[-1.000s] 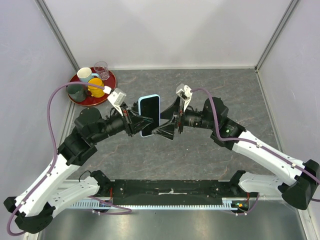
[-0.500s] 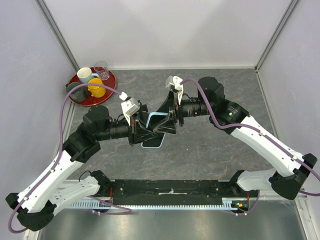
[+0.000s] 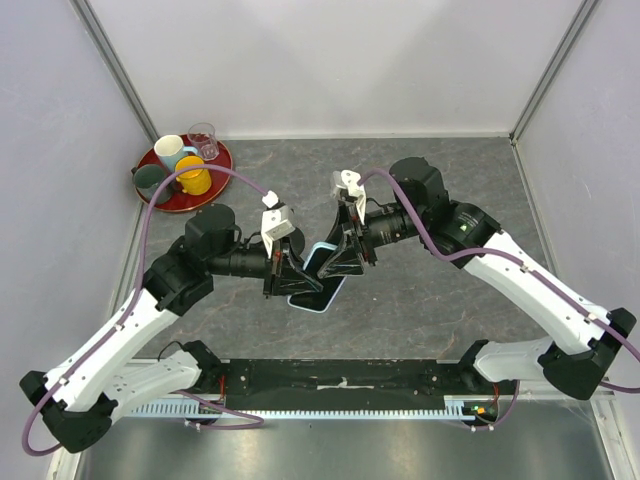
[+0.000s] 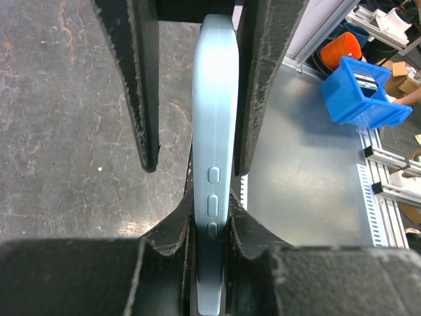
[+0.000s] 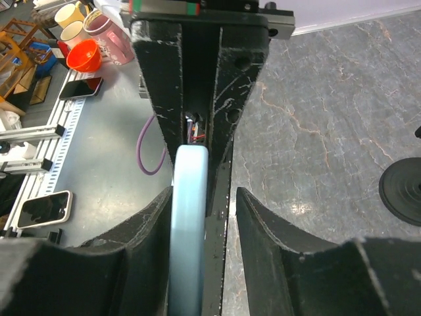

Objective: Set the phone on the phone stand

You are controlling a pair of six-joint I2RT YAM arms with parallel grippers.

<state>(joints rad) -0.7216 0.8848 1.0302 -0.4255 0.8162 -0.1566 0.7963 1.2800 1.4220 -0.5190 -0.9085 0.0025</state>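
Observation:
The phone (image 3: 318, 283), black screen and light blue case, hangs tilted above the table between both grippers. Its blue edge (image 4: 215, 131) is clamped in my left gripper (image 4: 212, 240), which is shut on it. The right gripper (image 5: 205, 204) straddles the phone's other end (image 5: 187, 230). One of its fingers (image 5: 148, 230) lies against the case and the other (image 5: 263, 224) stands off with a gap. In the top view the left gripper (image 3: 288, 277) and the right gripper (image 3: 346, 257) meet at the phone. The phone stand's black disc (image 5: 402, 189) lies on the table at the right edge of the right wrist view.
A red tray (image 3: 215, 177) with several cups sits at the back left corner. Grey walls close three sides. A black rail (image 3: 340, 380) runs along the near edge. Beyond the table are a blue bin (image 4: 365, 92) and spare phones (image 5: 45, 209).
The left arm swung the phone down and toward the front, tilting it. The right gripper followed it and narrowed its jaws around the phone's free end.

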